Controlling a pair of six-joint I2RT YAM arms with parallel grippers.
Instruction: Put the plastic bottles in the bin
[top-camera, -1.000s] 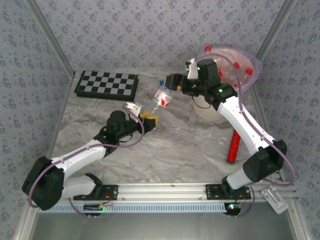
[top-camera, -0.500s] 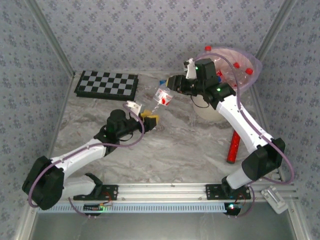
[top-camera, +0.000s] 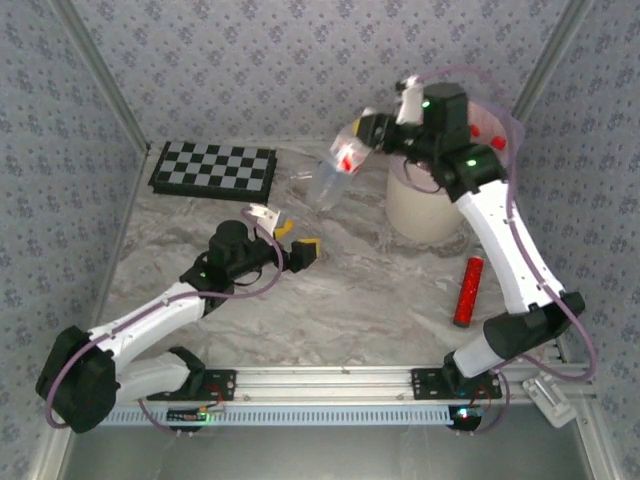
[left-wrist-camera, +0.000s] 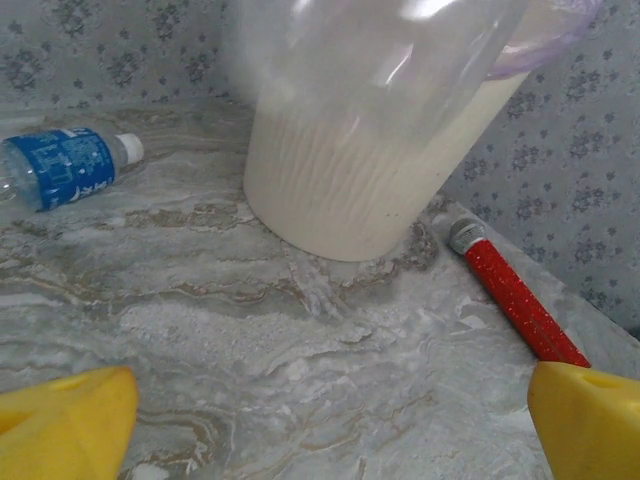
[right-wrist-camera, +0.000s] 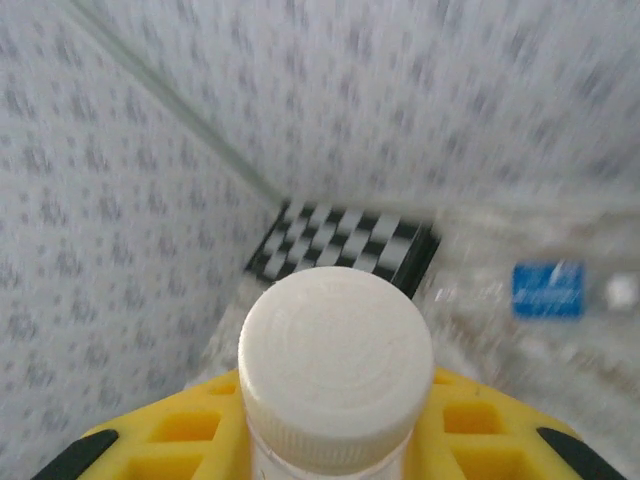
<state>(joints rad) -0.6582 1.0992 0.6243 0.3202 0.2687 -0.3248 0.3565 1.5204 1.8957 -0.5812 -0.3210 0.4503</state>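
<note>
Top view: the right pincer (top-camera: 368, 128) is raised in the upper middle of the frame and pinches a bottle (top-camera: 338, 166) by its cap end. The bottle's long axis slants from the pincer down and left, with the red label near the grip and the clear base lowest. It hangs over the table (top-camera: 360, 290), to the left of the bin (top-camera: 425, 210) and outside its rim. The bin mouth therefore lies to the right of the pincer in the frame, so in my judgement the coming move is a carry rightward over the rim before any release. The left pincer (top-camera: 292, 241) sits low at centre left with its yellow fingers (top-camera: 305, 252) spread and nothing between them; it is well apart from the bin. A red tube (top-camera: 468, 290) lies on the table at lower right and a checkerboard (top-camera: 213, 170) at upper left. Left wrist view: the left pincer (left-wrist-camera: 325, 420) is spread wide, one finger in each bottom corner, empty. The bin (left-wrist-camera: 340, 190) stands ahead at upper centre. A blue bottle (left-wrist-camera: 65, 165) lies on its side at upper left, cap pointing right toward the bin, and the tube (left-wrist-camera: 515, 295) lies at right. That bottle is still to be collected, and the left arm looks the nearer to it. Right wrist view: the right pincer (right-wrist-camera: 335, 430) is pressed against the neck of the held bottle, whose white cap (right-wrist-camera: 335, 350) faces the lens. The checkerboard (right-wrist-camera: 345, 245) lies beyond, and a blurred blue label (right-wrist-camera: 550, 290) at right.
</note>
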